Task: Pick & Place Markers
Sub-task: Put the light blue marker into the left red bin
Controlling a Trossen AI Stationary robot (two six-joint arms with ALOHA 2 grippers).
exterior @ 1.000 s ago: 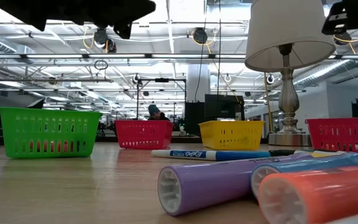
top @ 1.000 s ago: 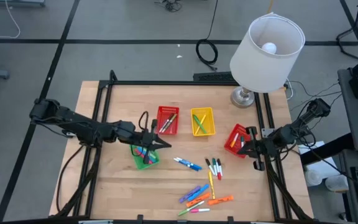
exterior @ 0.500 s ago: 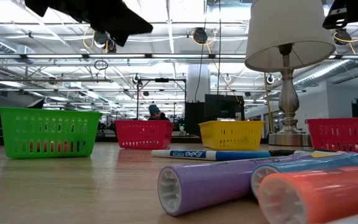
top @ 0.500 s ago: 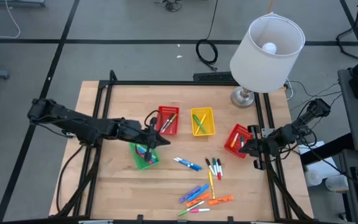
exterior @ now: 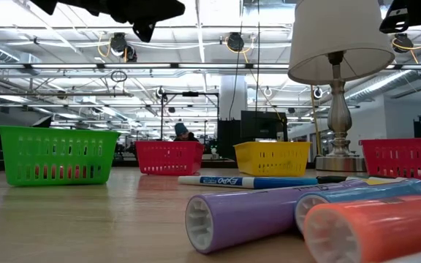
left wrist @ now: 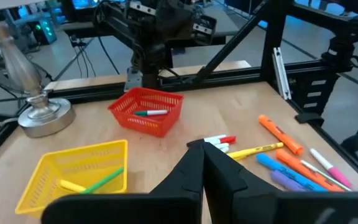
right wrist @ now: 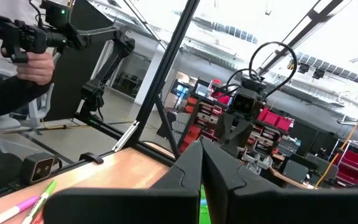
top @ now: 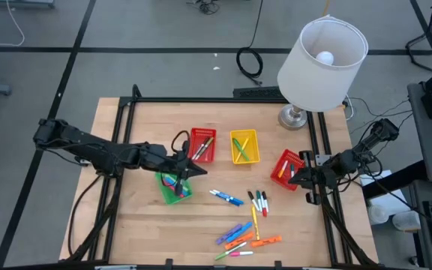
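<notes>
a wooden table (top: pixel 148 225) seen from above fills the middle of the frame, with a dark robot arm reaching in from each side. the left gripper (top: pixel 198 172) sits left of centre, above the green basket (top: pixel 175 187), which holds several markers; its two fingers (left wrist: pixel 219 177) are pressed together with nothing between them. the right gripper (top: pixel 289 180) rests at the right edge of the table beside a red basket (top: pixel 284 168) holding markers, and its fingers (right wrist: pixel 222 171) are also pressed together and empty. near the centre top of the table stand a second red basket (top: pixel 202 145) and a yellow basket (top: pixel 244 147), each with markers inside. most loose markers (top: pixel 246 232) lie scattered in the lower centre of the table: two blue ones (top: pixel 226 197) just right of the green basket, a small cluster with red and dark caps (top: pixel 259 201) to its right, and purple, blue, orange, pink and green ones below. a table lamp with a white shade (top: pixel 322 54) stands at the upper right corner. in the right wrist view, a person's hand (right wrist: pixel 37 67) at the upper left holds a dark device.
</notes>
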